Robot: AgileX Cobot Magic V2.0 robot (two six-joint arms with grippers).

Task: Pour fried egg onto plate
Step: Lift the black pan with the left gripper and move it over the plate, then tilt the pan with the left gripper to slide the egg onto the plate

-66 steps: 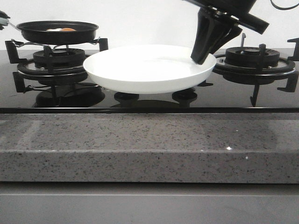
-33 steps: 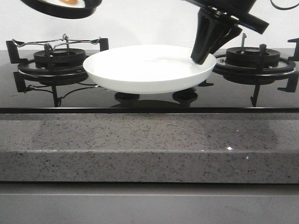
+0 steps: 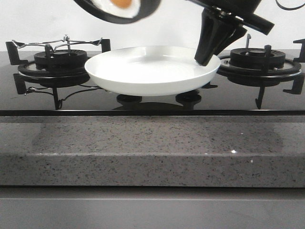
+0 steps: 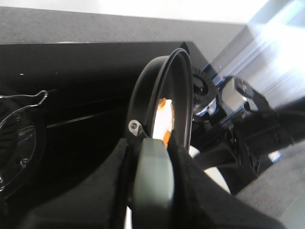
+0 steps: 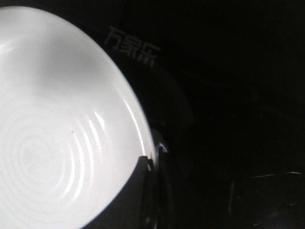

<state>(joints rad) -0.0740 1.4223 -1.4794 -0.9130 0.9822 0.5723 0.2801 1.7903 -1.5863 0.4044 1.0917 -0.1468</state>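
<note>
Two grippers are engaged. Nearest, beyond the stone counter edge (image 3: 152, 148), the plate (image 3: 152, 71) is held level above the hob between the burners, its right rim clamped by the right gripper (image 3: 206, 58), whose fingers are closed on it. Above and behind its left part, the pan (image 3: 119, 8) is tilted, its handle gripped tightly in the left gripper (image 4: 151, 167). The fried egg (image 3: 121, 4) lies inside the pan, yolk visible. The pouring step is judged to be in hand; next, the pan's lip must be centred over the plate and tipped further.
</note>
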